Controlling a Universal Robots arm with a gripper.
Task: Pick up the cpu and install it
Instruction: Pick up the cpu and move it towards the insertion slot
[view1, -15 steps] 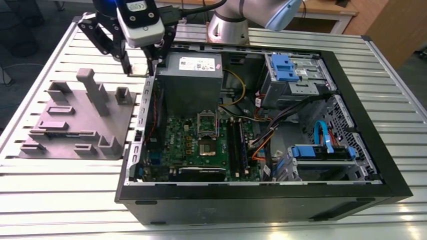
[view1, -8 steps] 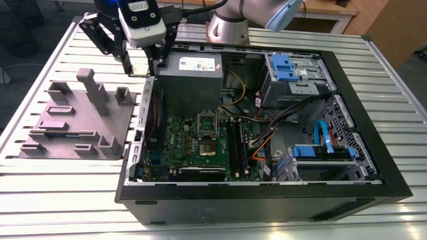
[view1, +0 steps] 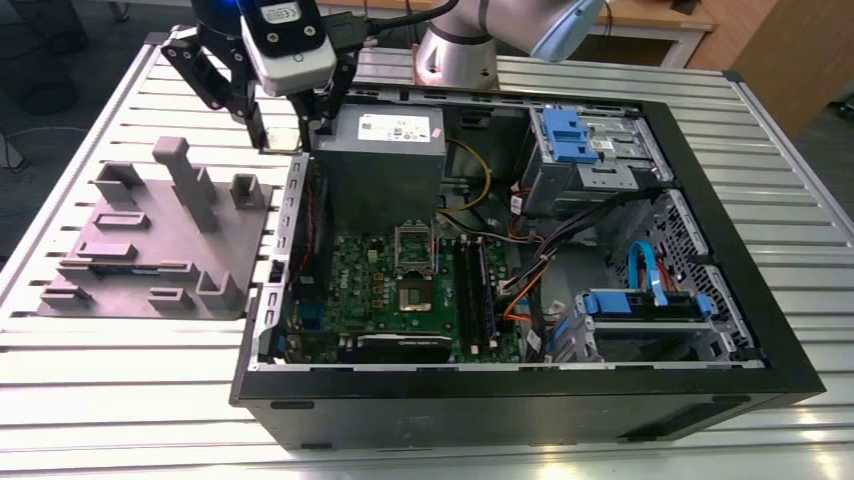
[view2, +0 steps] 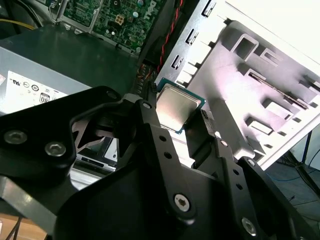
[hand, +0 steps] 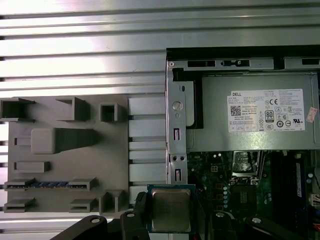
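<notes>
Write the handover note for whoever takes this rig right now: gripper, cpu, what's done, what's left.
Gripper: shut on the cpu, fingers on two opposite edges, metal top towards both wrist views.
Position: in the air at the computer case wall on the exterior view's left, between the grey holder block and the power supply.
Done: cpu picked up, clear of the holder block.
Left: the install; the cpu is not yet on the motherboard.

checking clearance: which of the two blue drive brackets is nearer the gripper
The upper blue bracket, level with the grey power supply in the exterior view; the lower blue bracket sits farther from the gripper.
</notes>
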